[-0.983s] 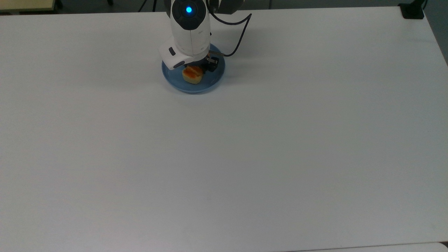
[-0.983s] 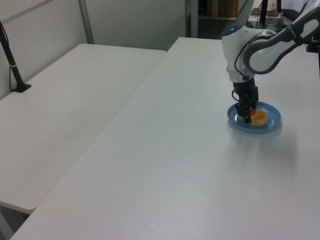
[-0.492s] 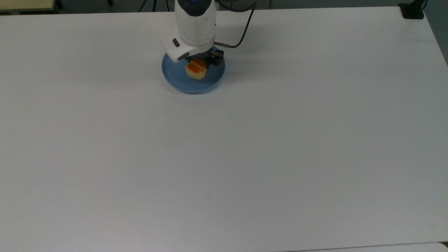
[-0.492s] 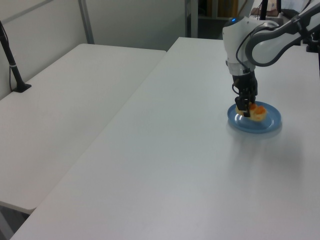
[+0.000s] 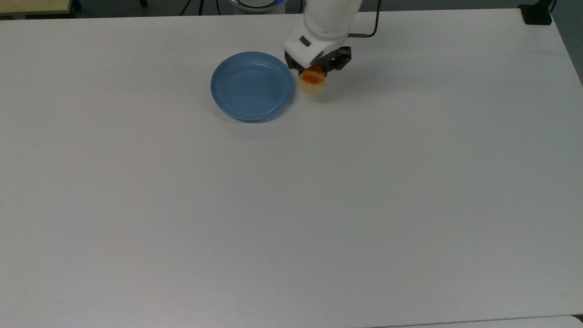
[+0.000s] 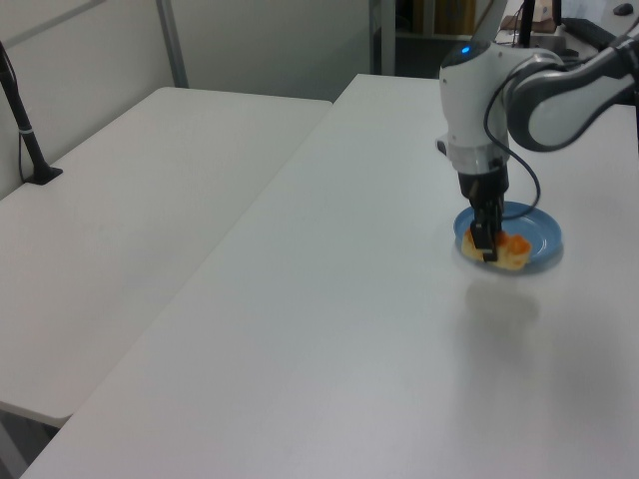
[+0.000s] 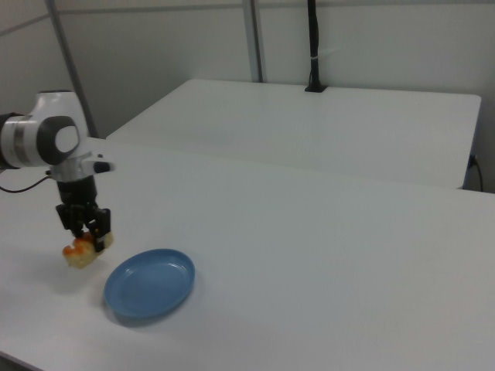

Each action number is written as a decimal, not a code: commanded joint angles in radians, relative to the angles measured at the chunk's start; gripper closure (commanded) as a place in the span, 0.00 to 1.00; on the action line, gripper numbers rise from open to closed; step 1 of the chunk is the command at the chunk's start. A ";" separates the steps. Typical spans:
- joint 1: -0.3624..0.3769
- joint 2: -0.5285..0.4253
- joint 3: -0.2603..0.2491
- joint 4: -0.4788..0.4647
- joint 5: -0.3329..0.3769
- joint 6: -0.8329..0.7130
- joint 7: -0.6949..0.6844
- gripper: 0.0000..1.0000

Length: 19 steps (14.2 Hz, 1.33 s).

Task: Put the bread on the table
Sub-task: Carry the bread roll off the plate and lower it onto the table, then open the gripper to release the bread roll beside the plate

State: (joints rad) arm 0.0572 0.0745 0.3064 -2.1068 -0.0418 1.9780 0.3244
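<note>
Lifted clear, the bread [image 5: 312,82] now hangs at the plate's [image 5: 252,86] three o'clock, gripper [image 5: 317,71] clamped on it; lowering onto the table [image 5: 319,205] comes next.

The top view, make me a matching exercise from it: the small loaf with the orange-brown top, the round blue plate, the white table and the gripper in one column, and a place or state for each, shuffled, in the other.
Things
1. small beige bread loaf with a glossy orange-brown top
2. round blue plate
3. large matte white table
4. robot's two-finger gripper

States
A. lies empty on the table
B. shut on the bread
C. carries the plate
D. held past the plate's rim, at the top view's right of the plate

Pairs: 1-D, 2-A, 3-C, 4-B
</note>
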 commanded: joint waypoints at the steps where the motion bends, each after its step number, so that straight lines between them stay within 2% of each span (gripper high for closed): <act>1: 0.091 0.033 0.004 0.007 -0.016 0.039 0.070 0.42; 5: 0.133 0.129 0.004 0.028 -0.081 0.134 0.220 0.41; 6: 0.131 0.140 0.004 0.030 -0.082 0.142 0.223 0.30; 7: 0.130 0.140 0.004 0.030 -0.082 0.142 0.223 0.13; 9: 0.124 0.139 0.002 0.045 -0.082 0.140 0.222 0.00; 11: 0.121 0.133 -0.001 0.088 -0.082 0.124 0.222 0.00; 13: 0.119 0.128 -0.021 0.180 -0.082 0.024 0.209 0.00; 14: 0.113 0.125 -0.050 0.250 -0.082 -0.031 0.176 0.00; 16: 0.096 0.102 -0.079 0.318 -0.082 -0.099 0.072 0.00; 19: 0.058 0.021 -0.125 0.352 -0.081 -0.189 -0.031 0.00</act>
State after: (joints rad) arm 0.1376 0.1706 0.2185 -1.7756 -0.1207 1.8701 0.3764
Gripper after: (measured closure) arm 0.000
